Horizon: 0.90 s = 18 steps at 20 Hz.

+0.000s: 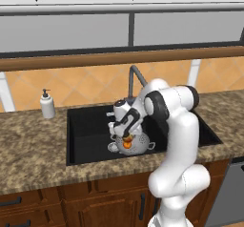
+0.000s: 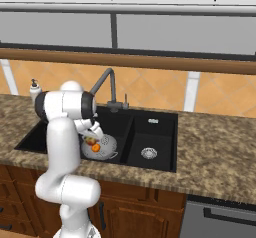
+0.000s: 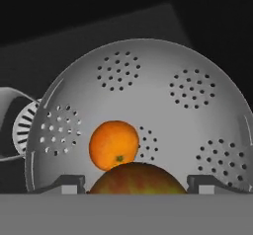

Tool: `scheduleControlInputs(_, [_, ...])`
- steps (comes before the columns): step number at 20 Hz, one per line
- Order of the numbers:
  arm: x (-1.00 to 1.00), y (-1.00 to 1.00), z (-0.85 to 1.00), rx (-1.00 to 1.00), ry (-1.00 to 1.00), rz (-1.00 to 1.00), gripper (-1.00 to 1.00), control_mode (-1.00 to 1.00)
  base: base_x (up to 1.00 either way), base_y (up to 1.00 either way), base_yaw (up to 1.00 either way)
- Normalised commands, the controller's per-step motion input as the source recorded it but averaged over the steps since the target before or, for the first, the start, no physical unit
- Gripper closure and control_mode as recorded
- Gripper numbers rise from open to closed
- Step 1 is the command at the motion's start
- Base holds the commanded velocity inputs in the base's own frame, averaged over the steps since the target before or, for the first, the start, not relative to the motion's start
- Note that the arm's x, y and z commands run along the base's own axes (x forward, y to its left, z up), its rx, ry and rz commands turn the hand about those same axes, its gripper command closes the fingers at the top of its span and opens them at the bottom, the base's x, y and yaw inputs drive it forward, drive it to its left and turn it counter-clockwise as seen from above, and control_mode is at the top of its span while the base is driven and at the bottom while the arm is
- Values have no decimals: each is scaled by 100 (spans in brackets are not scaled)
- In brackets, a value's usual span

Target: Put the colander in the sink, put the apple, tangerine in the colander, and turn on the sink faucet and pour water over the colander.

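Note:
The grey colander (image 1: 144,145) (image 2: 108,147) (image 3: 148,81) stands in the large bowl of the black sink (image 1: 88,126) (image 2: 150,124). The orange tangerine (image 1: 127,144) (image 2: 95,147) (image 3: 113,145) lies inside it. My gripper (image 1: 125,136) (image 2: 90,139) (image 3: 136,185) hangs just over the colander's near side, shut on the red-yellow apple (image 3: 136,178) (image 2: 88,141), which fills the gap between the fingertips. The dark sink faucet (image 1: 135,76) (image 2: 107,82) rises behind the sink. Water is out of view.
A white soap pump bottle (image 1: 46,104) (image 2: 34,89) stands on the speckled counter (image 1: 33,149) left of the sink. The smaller bowl with its silver drain (image 2: 148,153) lies to the right. A tiled wall and a wooden ledge run behind.

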Motion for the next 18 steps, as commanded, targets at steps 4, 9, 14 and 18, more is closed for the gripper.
scheduleControlInputs(4, [44, 0, -18, 0, 0, 0, 100, -100, 0, 0, 0])
scheduleControlInputs(9, [13, -6, -51, 0, 0, 0, 100, -100, 0, 0, 0])
scheduleControlInputs(14, [0, -8, -43, 0, 0, 0, 100, -100, 0, 0, 0])
scheduleControlInputs(18, [0, 0, -2, 0, 0, 0, -100, -100, 0, 0, 0])
